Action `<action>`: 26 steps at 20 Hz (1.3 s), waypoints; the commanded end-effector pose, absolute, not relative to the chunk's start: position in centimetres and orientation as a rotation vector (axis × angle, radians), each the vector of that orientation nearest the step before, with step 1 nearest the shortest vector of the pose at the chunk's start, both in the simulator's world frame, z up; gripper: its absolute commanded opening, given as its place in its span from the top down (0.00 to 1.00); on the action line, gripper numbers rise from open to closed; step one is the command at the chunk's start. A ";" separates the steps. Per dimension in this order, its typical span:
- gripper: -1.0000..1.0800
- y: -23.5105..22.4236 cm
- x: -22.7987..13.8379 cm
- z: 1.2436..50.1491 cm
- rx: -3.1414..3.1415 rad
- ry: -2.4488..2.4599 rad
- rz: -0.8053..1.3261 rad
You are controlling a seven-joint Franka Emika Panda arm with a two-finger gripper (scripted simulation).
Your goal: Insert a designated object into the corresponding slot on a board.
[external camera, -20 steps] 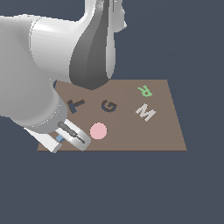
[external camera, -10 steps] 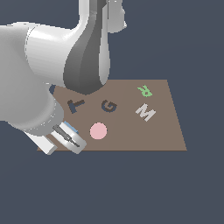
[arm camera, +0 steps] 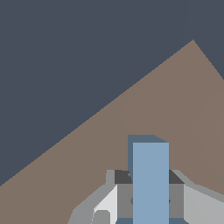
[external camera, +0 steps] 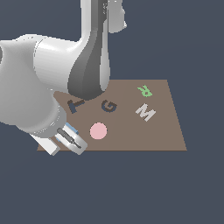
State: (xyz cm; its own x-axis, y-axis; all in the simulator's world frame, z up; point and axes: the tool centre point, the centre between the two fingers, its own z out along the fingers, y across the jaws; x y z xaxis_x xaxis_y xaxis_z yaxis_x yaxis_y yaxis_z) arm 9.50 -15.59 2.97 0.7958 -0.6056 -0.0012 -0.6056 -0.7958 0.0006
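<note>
The brown board point(external camera: 162, 131) lies flat, and it also fills part of the wrist view point(arm camera: 175, 109). My gripper point(external camera: 71, 139) hangs over the board's near corner at the exterior view's left. It is shut on the light-blue T block point(external camera: 72, 128). In the wrist view the block point(arm camera: 150, 179) stands between the two fingers point(arm camera: 123, 177) of my gripper point(arm camera: 150, 192). The dark navy T-shaped slot point(external camera: 75, 105) lies a short way beyond the gripper, in full view.
A dark G-shaped recess point(external camera: 109, 106) sits beside the T slot. A pink disc point(external camera: 98, 131) lies just to the exterior view's right of the gripper. A grey-white M point(external camera: 145, 112) and a green R point(external camera: 144, 91) lie further right. My bulky arm point(external camera: 65, 74) overhangs the board's left side.
The gripper stays over the board's near left corner with the blue T held. The hand has turned slightly and the upper arm has shifted a little.
</note>
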 end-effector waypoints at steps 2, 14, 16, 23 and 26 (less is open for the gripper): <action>1.00 -15.6 9.5 3.0 2.977 -1.004 0.000; 1.00 -15.6 9.5 3.3 2.977 -1.003 -0.002; 1.00 -15.6 9.5 3.3 2.980 -0.994 -0.002; 1.00 -15.1 9.5 3.3 3.014 -0.887 -0.002; 1.00 -14.8 9.5 3.3 3.037 -0.805 -0.001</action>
